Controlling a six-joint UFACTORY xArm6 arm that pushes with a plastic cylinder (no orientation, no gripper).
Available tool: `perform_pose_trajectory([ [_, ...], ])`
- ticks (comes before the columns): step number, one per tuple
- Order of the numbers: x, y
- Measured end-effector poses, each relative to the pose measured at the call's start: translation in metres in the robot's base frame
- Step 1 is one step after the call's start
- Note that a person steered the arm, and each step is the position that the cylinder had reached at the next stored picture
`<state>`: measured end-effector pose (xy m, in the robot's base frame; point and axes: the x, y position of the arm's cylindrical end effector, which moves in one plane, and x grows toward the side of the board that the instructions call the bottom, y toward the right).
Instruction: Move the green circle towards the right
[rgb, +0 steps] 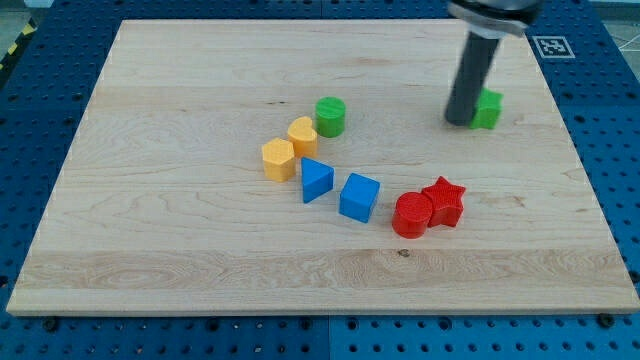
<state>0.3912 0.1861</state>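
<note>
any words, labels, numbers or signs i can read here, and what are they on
No readable words, numbers or brand names anywhere.
The only sign is a black-and-white square marker tag on the blue pegboard at the view's top right: a pattern, no text.
The wooden board and the coloured blocks carry no print.

A pale wooden board with visible grain (200, 260) lies on a blue perforated metal table (30, 160). A black-and-white square marker (553, 45) sits at the view's top right. Yellow-black striped tape (14, 48) shows top left. Lighting even.
</note>
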Motion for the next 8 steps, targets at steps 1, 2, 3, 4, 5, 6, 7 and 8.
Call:
perform_pose_trajectory([
  [1,0.000,0.025],
  [2,0.000,0.020],
  [3,-0.006,-0.029],
  [4,-0.023,-0.091],
  [5,-0.023,-0.094],
  [6,-0.035,-0.098],
  [7,-0.072,-0.149],
  [8,-0.077,-0.203],
])
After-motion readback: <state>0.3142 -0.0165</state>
